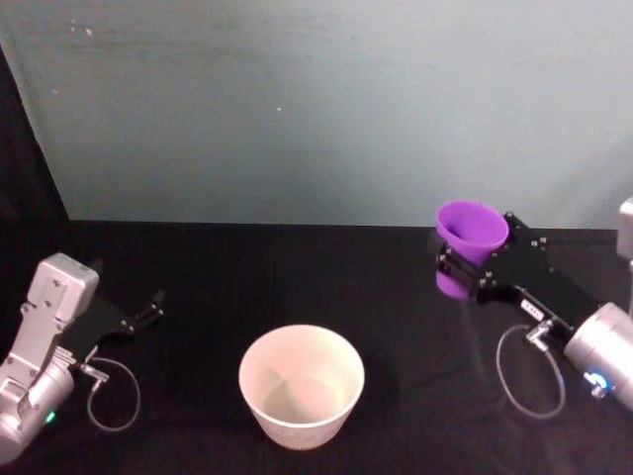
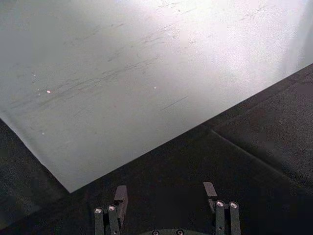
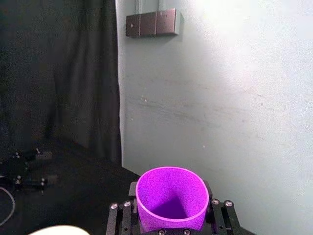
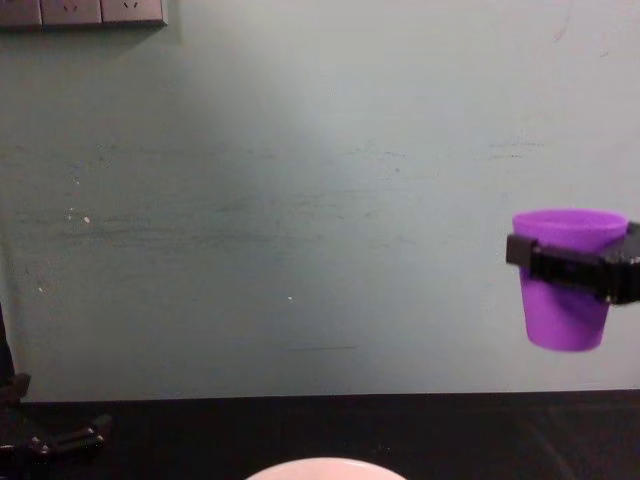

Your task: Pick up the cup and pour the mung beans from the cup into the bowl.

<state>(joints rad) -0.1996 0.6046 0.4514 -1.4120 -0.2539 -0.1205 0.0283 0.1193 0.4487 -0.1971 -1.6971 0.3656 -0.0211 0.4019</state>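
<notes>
The purple cup (image 1: pixel 471 237) hangs upright in the air at the right, well above the table, with my right gripper (image 1: pixel 473 265) shut around its wall. In the chest view the cup (image 4: pixel 564 305) is held level, the black fingers (image 4: pixel 560 264) banding its upper part. The right wrist view looks into the cup (image 3: pixel 171 198); I cannot make out mung beans inside. The white bowl (image 1: pixel 302 386) stands on the black table near the front middle, left of and below the cup. My left gripper (image 1: pixel 148 312) rests open at the far left, holding nothing.
A pale green wall (image 1: pixel 316 109) rises behind the black table (image 1: pixel 396 297). Cables (image 1: pixel 534 381) loop beside both wrists. Wall sockets (image 4: pixel 80 12) sit high at the back left. A black curtain (image 3: pixel 58 73) hangs left of the wall.
</notes>
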